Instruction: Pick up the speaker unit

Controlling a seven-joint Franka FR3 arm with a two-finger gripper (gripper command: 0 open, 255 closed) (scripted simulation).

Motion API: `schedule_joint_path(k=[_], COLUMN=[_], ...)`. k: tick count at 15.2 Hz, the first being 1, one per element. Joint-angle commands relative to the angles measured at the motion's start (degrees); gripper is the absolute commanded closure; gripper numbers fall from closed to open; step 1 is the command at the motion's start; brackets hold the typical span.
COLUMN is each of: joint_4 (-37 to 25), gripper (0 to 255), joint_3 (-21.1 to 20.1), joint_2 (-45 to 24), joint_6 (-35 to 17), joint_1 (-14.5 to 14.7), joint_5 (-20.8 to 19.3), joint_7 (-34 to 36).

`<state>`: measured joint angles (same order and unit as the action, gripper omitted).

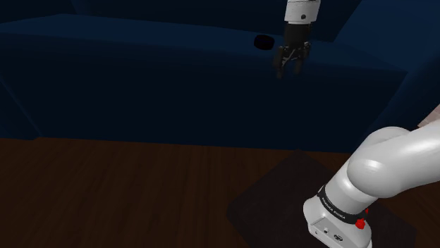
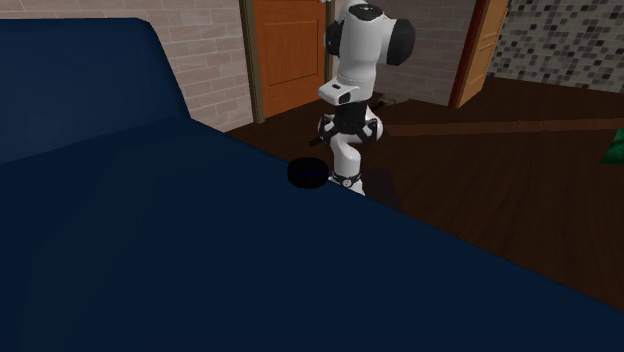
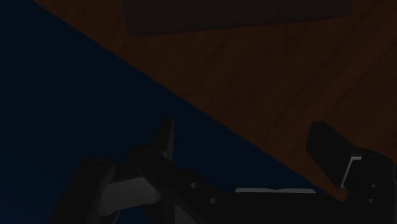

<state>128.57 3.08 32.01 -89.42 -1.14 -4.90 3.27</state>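
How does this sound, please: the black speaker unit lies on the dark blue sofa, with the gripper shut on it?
Not quite. The speaker unit does lie on the dark blue sofa, but the gripper is not shut on it: the shoulder view shows it hanging to the speaker's right, apart from it, and the wrist view shows its fingers open.

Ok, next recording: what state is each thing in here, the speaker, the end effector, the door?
Speaker: lying on the blue sofa, not held.
End effector: open, empty, hanging beside the speaker without touching it.
Orange door behind the arm: looks shut.
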Motion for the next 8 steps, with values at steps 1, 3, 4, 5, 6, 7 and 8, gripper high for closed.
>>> schedule_joint_path(k=[1,3,4,5,6,7,8], joint_4=[-2.7,-6.2,-8.1,-9.9,-11.9,-13.9,-15.9], gripper=[0,0,0,0,0,0,0], joint_3=[0.7,1.4,1.7,2.0,2.4,2.7,3.0], joint_2=[-3.0,-6.4,-8.0,-9.7,-11.4,-13.0,-14.7], joint_6=[-1.7,-2.9,-3.4,-3.9,-4.3,-4.7,-5.0], joint_1=[-0.2,-0.5,-0.6,-0.6,-0.7,-0.8,-0.9], joint_5=[-0.3,-0.5,-0.5,-0.5,-0.5,-0.4,-0.3], joint_7=[-0.7,-1.4,-1.8,-2.1,-2.5,-2.9,-3.3])
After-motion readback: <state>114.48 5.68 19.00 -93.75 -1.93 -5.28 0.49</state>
